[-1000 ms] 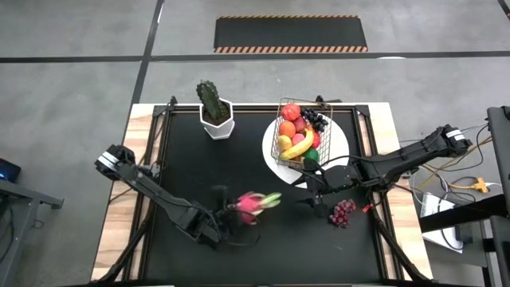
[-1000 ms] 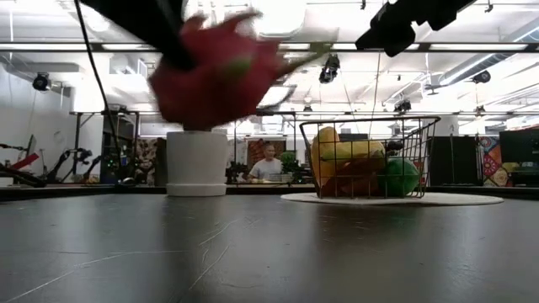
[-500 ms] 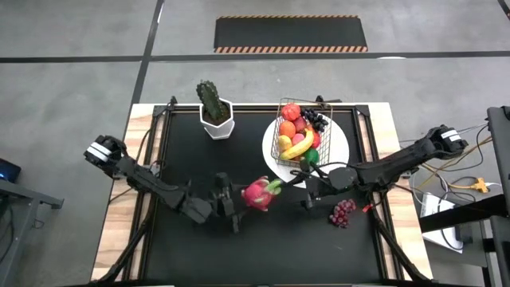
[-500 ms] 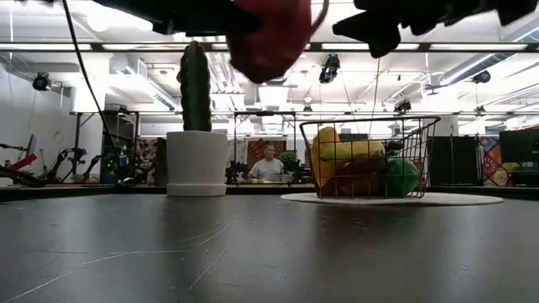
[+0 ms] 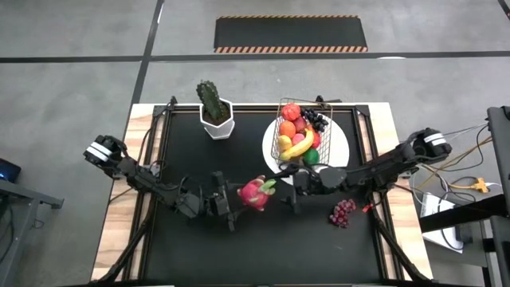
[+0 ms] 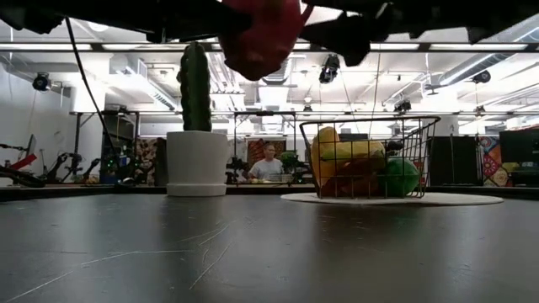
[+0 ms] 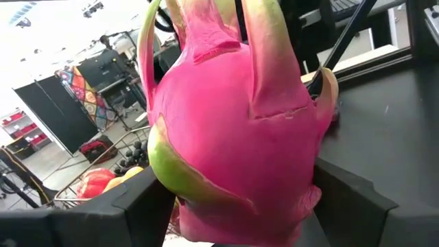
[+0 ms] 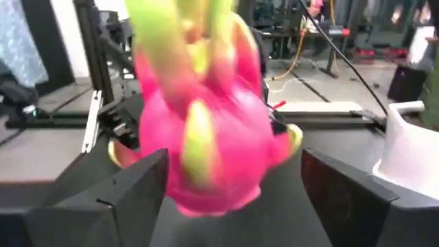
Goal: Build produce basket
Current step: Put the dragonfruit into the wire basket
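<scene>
Dragon fruit, a pink toy with green-tipped scales (image 5: 255, 192), hangs above the middle of the black table (image 5: 191, 151), pinched between the two dark fingers of the left tool (image 5: 237, 201), which grips its rounded body from both sides. The right tool (image 5: 288, 193) faces it from the other side, just beside the fruit's leafy end; its fingers (image 8: 130, 195) are spread wide to either side of the fruit, and whether they touch it cannot be told. Behind the pair, the small square silver wire basket (image 5: 299, 131) stands on a round white plate (image 5: 339, 143) toward the table's far right. It already holds a yellow banana (image 5: 298, 147), an orange (image 5: 288, 127), a red pomegranate (image 5: 291, 111), a green lime (image 5: 312, 156) and a dark grape cluster (image 5: 315, 121). A second bunch of purple grapes (image 5: 343, 212) lies on the table near the right arm. A green cactus in a white pot (image 5: 215, 112) stands at the far edge, left of the basket.
</scene>
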